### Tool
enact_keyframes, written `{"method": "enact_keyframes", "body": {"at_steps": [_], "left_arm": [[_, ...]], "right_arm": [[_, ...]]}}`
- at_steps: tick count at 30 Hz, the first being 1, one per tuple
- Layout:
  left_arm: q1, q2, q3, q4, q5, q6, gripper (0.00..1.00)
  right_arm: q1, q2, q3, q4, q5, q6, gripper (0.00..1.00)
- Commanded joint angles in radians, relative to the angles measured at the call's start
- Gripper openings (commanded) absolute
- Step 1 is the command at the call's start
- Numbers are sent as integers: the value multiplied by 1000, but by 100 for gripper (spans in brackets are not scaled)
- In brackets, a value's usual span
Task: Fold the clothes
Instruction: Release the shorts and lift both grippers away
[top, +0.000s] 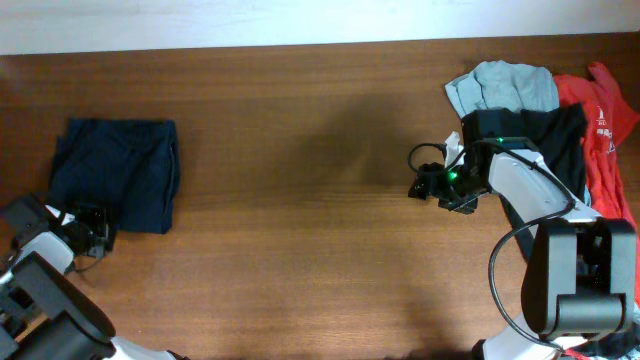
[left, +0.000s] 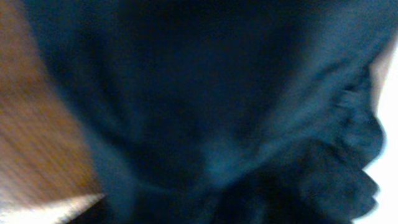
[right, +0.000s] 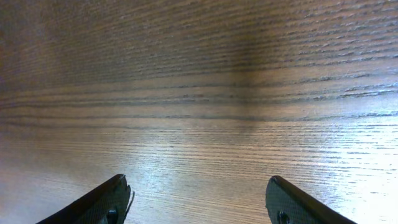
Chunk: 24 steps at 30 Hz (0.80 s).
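Observation:
The dark navy shorts lie folded into a compact rectangle at the table's left side. In the left wrist view the blurred navy cloth fills nearly the whole frame, and the fingers do not show. My left gripper sits at the shorts' near left corner, and its jaws are too small and dark to read. My right gripper is over bare wood at centre right, far from the shorts. Its fingers are wide open with nothing between them.
A pile of other clothes lies at the back right: a light grey-blue garment, a black garment and a red shirt. The right arm reaches out from beside this pile. The wooden table shows between the two arms.

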Motion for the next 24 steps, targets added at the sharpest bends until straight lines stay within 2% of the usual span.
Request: {"method": "enact_keyframes", "body": {"at_steps": [1,2,3,4,6,9,10,11,14,17,19,21,22,24], "left_arm": [[4,10,-12,-30,85,121,84],[3,-4,3,-61,140,184,95],[0,-18,16,-109,158,226,99],[-13,-59,45,-204,157,323,99],[-35,-128,74,-304,148,423,99],[-98,-283,117,-389,150,610,99],[-149,-357,142,-419,147,719,99],[-177,-391,156,-435,133,757,99],[-289,-506,202,-468,32,819,99],[-425,-630,224,-473,-120,890,99],[-507,-695,224,-479,-221,895,99],[-554,-725,224,-483,-240,895,99],[-572,-736,224,-489,-239,895,99],[-603,-748,224,-504,-239,895,99]], "right_arm": [[-3,-21,14,2,-6,-11,75],[-3,-21,18,3,-13,-15,75],[-3,-21,25,3,-36,-34,75],[-3,-21,45,3,-99,-64,75],[-3,-29,77,3,-179,-79,75],[-3,-71,129,3,-244,-79,75],[-3,-105,147,3,-244,-79,75],[-3,-127,156,4,-245,-85,75],[-3,-218,172,4,-244,-90,75],[-3,-395,176,-3,-244,-108,76],[-3,-499,176,-16,-232,-124,77],[-3,-566,176,-19,-232,-124,86],[-3,-607,176,-19,-232,-124,95],[-3,-663,176,-21,-233,-123,98]]}}
